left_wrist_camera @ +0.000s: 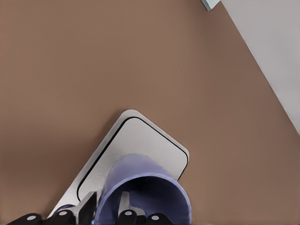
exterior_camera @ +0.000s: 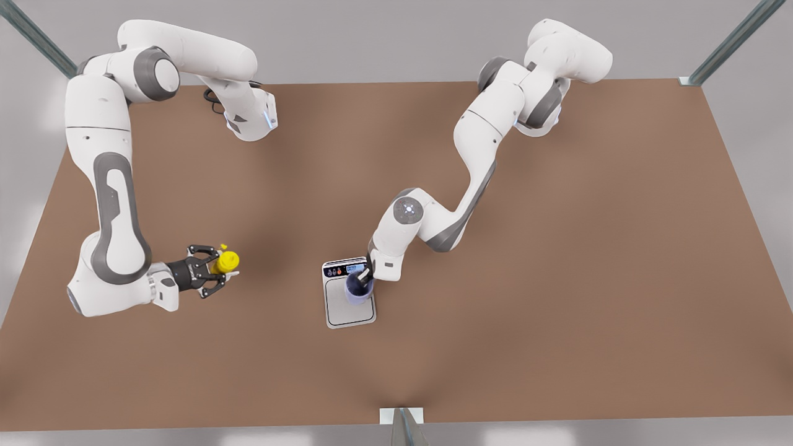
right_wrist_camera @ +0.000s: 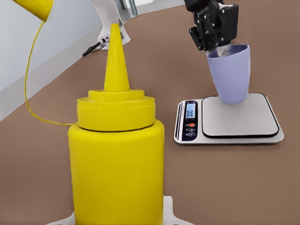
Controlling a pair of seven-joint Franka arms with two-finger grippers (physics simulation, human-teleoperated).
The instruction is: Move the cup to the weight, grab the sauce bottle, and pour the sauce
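Observation:
The lavender-blue cup [exterior_camera: 359, 290] rests slightly tilted on the plate of the weight [exterior_camera: 350, 311], a silver scale with a dark control strip. My left gripper [exterior_camera: 365, 277] is shut on the cup's rim, one finger inside and one outside. The left wrist view looks down on the cup [left_wrist_camera: 154, 187], the weight [left_wrist_camera: 140, 136] and the left gripper [left_wrist_camera: 105, 208]. The yellow sauce bottle [exterior_camera: 227, 261] stands upright at the front view's left, between the closed fingers of my right gripper [exterior_camera: 223, 267]. In the right wrist view the sauce bottle [right_wrist_camera: 116, 154] is close, with the cup [right_wrist_camera: 229, 79] and weight [right_wrist_camera: 243, 117] beyond.
A small yellow cap [right_wrist_camera: 35, 7] hangs on a thin cord from the bottle's neck. The brown table [exterior_camera: 557, 279] stretches wide around both arms. Metal frame posts stand at its far corners and at the near edge's middle [exterior_camera: 401, 424].

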